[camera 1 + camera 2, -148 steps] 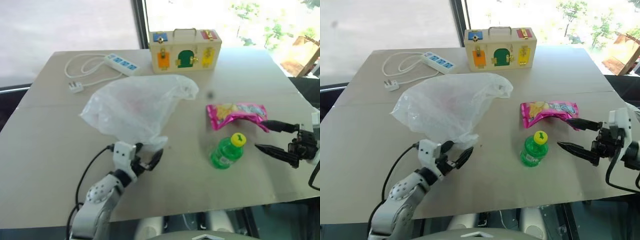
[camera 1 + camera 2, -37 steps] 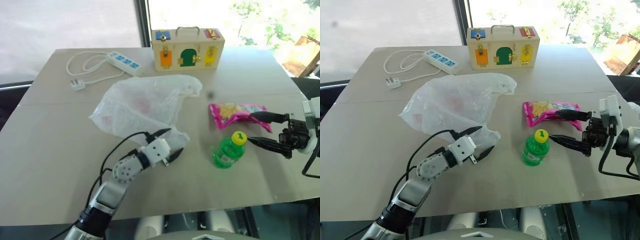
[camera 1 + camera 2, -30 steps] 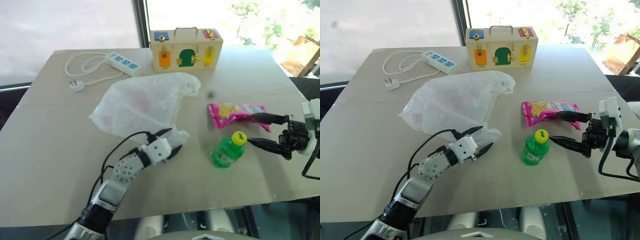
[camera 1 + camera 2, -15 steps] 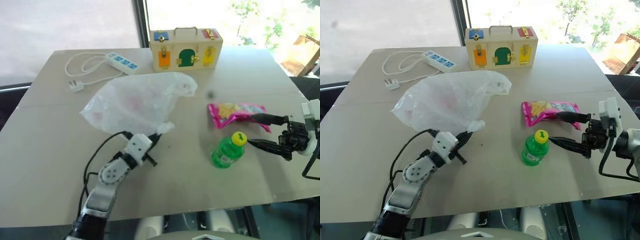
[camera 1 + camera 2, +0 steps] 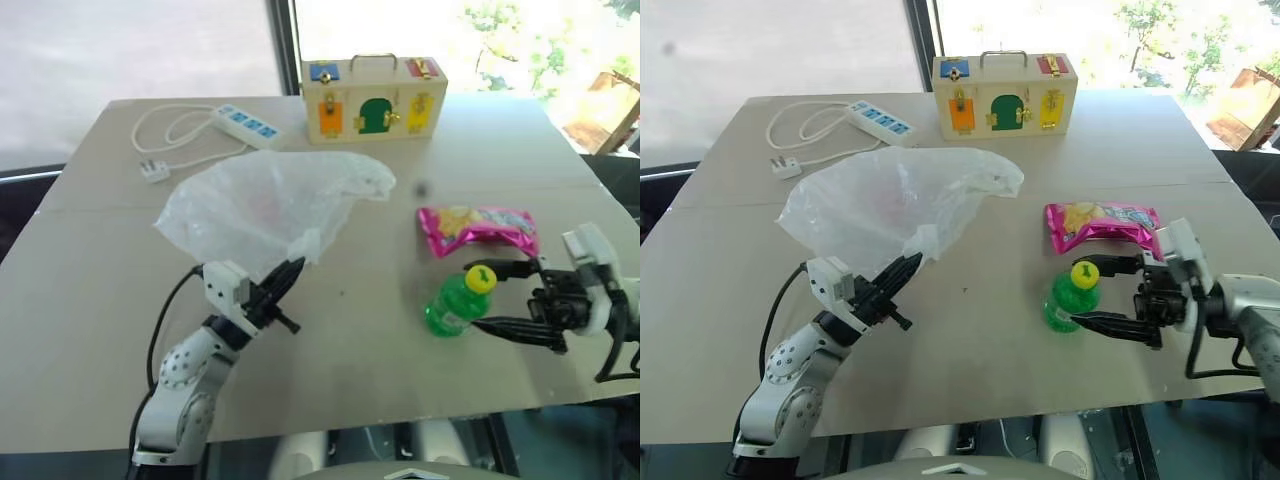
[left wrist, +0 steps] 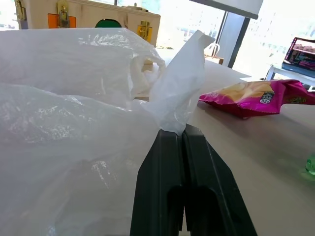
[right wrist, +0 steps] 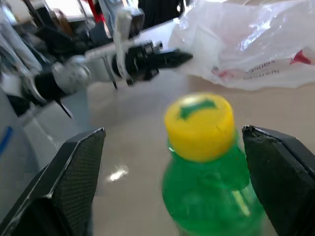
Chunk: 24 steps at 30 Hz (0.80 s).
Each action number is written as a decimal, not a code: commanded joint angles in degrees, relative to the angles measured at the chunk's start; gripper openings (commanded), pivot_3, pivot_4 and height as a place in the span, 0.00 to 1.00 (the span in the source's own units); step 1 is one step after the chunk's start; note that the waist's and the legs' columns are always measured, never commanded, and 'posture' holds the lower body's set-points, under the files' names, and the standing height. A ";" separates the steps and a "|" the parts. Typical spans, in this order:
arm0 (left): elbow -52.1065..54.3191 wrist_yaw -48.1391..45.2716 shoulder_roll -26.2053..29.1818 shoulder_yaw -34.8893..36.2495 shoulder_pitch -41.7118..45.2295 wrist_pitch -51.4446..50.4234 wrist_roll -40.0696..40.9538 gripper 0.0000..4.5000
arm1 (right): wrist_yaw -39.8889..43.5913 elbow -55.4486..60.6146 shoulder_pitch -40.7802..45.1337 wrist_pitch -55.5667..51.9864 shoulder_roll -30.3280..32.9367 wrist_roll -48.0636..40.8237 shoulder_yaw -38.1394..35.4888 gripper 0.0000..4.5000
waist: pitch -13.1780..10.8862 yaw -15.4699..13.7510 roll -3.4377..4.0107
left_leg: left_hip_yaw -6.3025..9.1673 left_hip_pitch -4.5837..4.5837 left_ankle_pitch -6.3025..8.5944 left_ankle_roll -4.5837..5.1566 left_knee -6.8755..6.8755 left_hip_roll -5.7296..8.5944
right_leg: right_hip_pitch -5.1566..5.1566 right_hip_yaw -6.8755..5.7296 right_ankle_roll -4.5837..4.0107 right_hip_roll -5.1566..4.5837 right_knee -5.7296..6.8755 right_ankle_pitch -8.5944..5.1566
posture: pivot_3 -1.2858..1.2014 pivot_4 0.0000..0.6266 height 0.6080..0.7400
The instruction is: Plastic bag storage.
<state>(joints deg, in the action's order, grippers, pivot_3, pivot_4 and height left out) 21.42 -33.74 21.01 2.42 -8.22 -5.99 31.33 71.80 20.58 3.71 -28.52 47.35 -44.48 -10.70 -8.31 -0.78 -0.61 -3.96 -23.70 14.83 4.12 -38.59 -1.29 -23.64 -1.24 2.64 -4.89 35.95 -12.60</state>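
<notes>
The plastic bag point(image 5: 262, 205) is a crinkly translucent white heap on the table's left half. My left gripper point(image 5: 285, 272) is shut on a pinched corner of the bag point(image 6: 179, 93) at its near edge, holding that corner slightly lifted. My right gripper point(image 5: 1092, 292) stands open at the right, its two black fingers either side of a green bottle point(image 5: 1068, 299) with a yellow cap point(image 7: 199, 126), not touching it. Faint red printing shows on the bag point(image 7: 256, 69) in the right wrist view.
A pink snack packet point(image 5: 476, 228) lies beyond the bottle. A wooden latch box point(image 5: 374, 99) stands at the table's far edge, with a white power strip point(image 5: 244, 126) and its coiled cable to its left. The table's near edge point(image 5: 330, 428) runs below both arms.
My left gripper shut on the bag's near corner and drew it up and to the left. My right gripper slid left until its open fingers flank the green bottle.
</notes>
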 commanded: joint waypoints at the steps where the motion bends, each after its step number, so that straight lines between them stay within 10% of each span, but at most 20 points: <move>1: 4.36 -1.98 0.31 0.82 -1.16 -0.24 2.53 0.02 | -2.80 -2.71 1.50 6.83 -2.69 8.34 4.05 1.00 | 0.01 0.02 -0.03 | 0.00 0.01 0.00 0.00 0.00 0.00 | 0.00 0.00 0.00 0.04 0.00 0.00 | 0.52 0.24 1.00; 11: 6.63 -5.94 0.65 1.95 -4.77 0.26 4.51 0.02 | -4.54 -4.25 0.92 11.87 -5.82 14.41 8.18 1.00 | -0.02 -0.04 -0.02 | -0.03 0.00 -0.01 0.00 -0.04 -0.01 | 0.00 -0.01 0.01 0.13 0.01 -0.01 | 0.52 0.24 1.00; 16: 7.85 -7.09 0.48 1.74 -5.35 -0.08 5.26 0.00 | -5.12 -4.83 2.63 12.14 -6.64 14.32 8.26 0.72 | -0.02 -0.05 -0.02 | -0.02 0.00 0.00 0.00 -0.04 -0.01 | 0.00 -0.01 0.01 0.14 0.01 -0.01 | 0.52 0.24 1.00; 24: 10.85 -9.77 1.52 1.07 -6.91 -3.19 9.97 0.00 | -19.20 -7.07 16.81 1.05 -18.18 10.56 9.42 0.71 | -0.11 0.42 0.05 | -0.08 0.03 -0.01 -0.02 -0.04 -0.08 | -0.05 0.09 0.01 0.23 0.09 0.00 | 0.52 0.24 1.00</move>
<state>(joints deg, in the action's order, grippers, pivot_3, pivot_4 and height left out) 29.45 -42.87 22.25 3.61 -14.88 -8.95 39.87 56.56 12.15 17.32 -25.18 31.08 -31.54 -0.59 -8.42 -0.36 -0.57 -4.03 -23.70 14.82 4.10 -38.63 -1.36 -23.71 -1.17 2.65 -4.66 36.04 -12.60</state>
